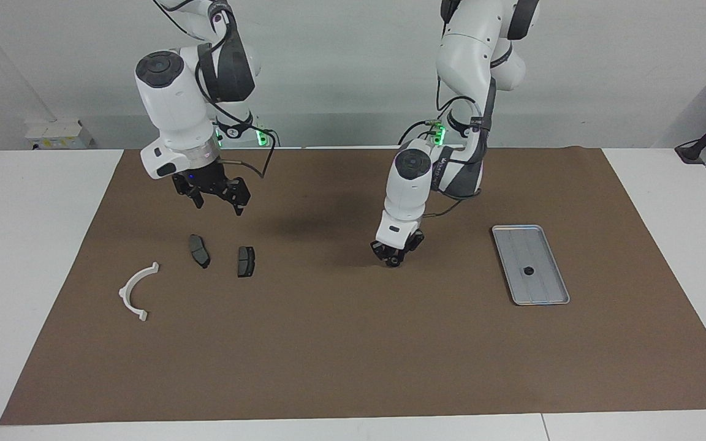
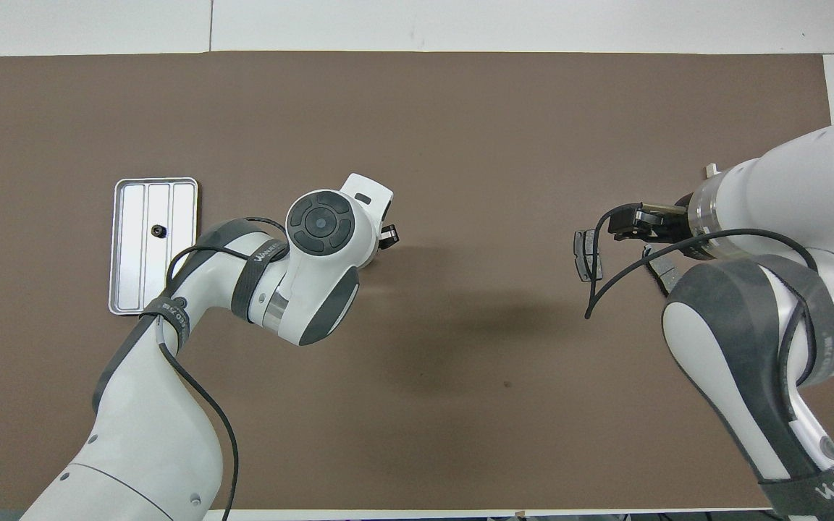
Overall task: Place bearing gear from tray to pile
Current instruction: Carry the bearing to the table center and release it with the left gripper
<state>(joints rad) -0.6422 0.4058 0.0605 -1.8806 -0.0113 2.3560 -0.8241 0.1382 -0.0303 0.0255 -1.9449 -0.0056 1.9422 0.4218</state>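
Left gripper [image 1: 394, 257] hangs low over the brown mat [image 1: 353, 355] near the table's middle. Whether it is clamped on anything I cannot tell, because the wrist hides its tip from above. Right gripper [image 1: 218, 195] waits raised and wide open with nothing in it, at about twelve o'clock of the two dark brake pads [image 1: 199, 250] in the facing view.

One bearing gear [image 1: 528, 271] lies in the tray [image 1: 544, 263], a small dark ring on the grooved floor, at three o'clock from the left gripper in that view. The pile lies at nine o'clock from it: the pads and, at about seven o'clock of them, the white arc [image 1: 135, 291].

As I judge the risks:
- The gear is small and round. A weak pinch could let it drop and roll off across the mat.
- It sits among raised grooves, so a descent off centre could strike the tray floor or skid the light tray.
- A carry to the pile crosses toward the right arm's end, and the waiting right gripper hangs close over the pads. The two arms could crowd each other there.
- A release from too high could knock the pads out of place.

A grey band [image 2: 266, 255] on the left arm carries pale lettering that reads, as near as I can make out, "WALKER". No other writing can be read.
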